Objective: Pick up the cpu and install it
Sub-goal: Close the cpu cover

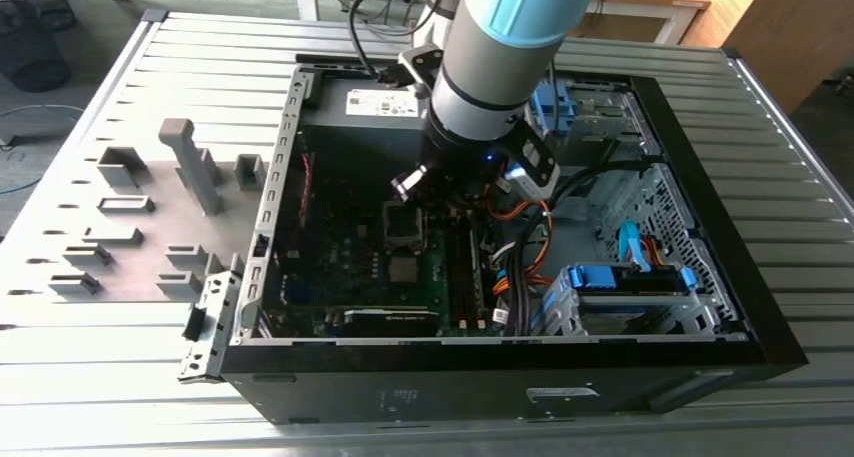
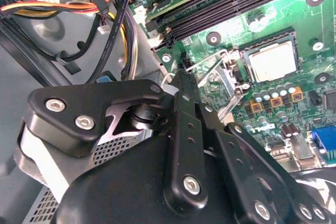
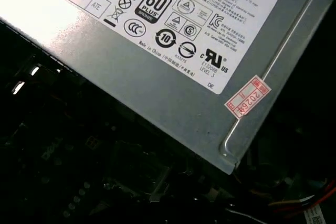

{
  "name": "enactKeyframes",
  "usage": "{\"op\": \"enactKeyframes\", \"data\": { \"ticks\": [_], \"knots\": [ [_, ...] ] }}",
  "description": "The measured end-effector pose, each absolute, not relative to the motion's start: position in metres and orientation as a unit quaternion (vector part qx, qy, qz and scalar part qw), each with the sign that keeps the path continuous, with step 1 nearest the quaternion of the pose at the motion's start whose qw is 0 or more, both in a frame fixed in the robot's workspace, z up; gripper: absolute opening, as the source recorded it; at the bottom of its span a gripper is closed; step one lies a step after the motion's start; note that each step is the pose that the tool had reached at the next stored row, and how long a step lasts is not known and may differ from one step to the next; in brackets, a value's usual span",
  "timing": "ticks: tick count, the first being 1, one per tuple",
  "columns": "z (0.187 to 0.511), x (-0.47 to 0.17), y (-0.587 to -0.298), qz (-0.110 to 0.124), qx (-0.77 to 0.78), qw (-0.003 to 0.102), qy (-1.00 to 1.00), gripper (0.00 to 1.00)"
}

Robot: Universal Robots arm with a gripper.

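Observation:
The cpu (image 2: 273, 60), a small square chip with a pale silver top, lies flat in its black-framed socket on the green motherboard (image 2: 294, 19). In the exterior view the cpu (image 1: 404, 269) shows as a grey square in the middle of the board inside the open computer case (image 1: 507, 362). The socket's metal bracket (image 1: 400, 220) and lever (image 2: 210, 59) stand swung open beside it. My gripper (image 1: 416, 189) hangs low inside the case over the bracket end of the socket. In the second wrist view my gripper (image 2: 184, 77) points at the lever, a short way from the cpu.
A grey power supply (image 3: 173, 77) with a white label sits at the case's far end. Orange and black cables (image 1: 527, 239) and blue drive cages (image 1: 627, 277) crowd the exterior view's right. Memory slots (image 2: 236, 3) run beside the socket. Grey plastic holders (image 1: 134, 227) stand outside the case.

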State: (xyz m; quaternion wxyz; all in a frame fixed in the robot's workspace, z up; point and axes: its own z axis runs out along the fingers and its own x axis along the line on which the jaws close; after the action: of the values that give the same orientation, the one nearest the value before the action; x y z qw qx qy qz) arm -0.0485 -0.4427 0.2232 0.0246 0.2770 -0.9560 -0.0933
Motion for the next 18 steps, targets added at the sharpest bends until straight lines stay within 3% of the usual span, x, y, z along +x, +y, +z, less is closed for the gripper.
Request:
{"op": "enactKeyframes", "data": {
  "ticks": [4,18],
  "knots": [
    [0.224,-0.046,-0.444,-0.096,0.277,0.029,-0.956,0.11],
    [0.212,-0.045,-0.441,-0.096,0.277,0.029,-0.956,0.11]
  ]
}}
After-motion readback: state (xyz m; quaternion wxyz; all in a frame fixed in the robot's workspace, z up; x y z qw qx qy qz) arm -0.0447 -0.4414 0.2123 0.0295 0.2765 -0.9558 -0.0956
